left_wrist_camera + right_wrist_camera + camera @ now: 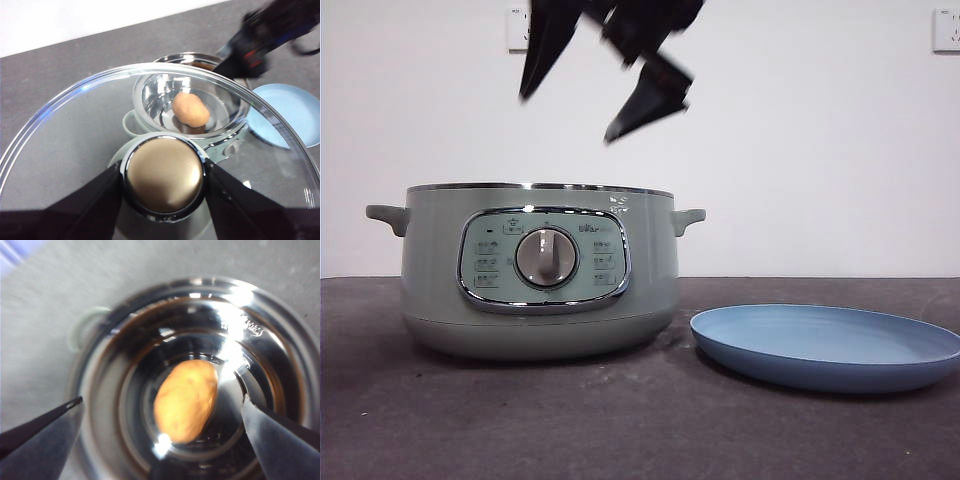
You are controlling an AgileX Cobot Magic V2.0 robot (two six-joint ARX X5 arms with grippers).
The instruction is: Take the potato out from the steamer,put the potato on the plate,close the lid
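The sage-green steamer (435, 280) stands uncovered left of the light-blue plate (830, 345). The orange-brown potato (186, 400) lies on the shiny floor of the steamer (125, 340). My right gripper (162, 400) hangs open straight above it, one jaw on each side, clear of the potato. In the front view this right gripper (568, 118) hovers above the pot's rim. My left gripper (164, 175) is shut on the knob of the glass lid (75, 130), held in the air off to one side. Through the glass I see the potato (191, 109), the steamer (155, 95) and the plate (295, 112).
A dark grey table (620, 420) carries the pot and plate, with a white wall (820, 150) behind. The right arm (260, 40) reaches over the far rim of the pot in the left wrist view. Wall sockets (946, 30) sit high up.
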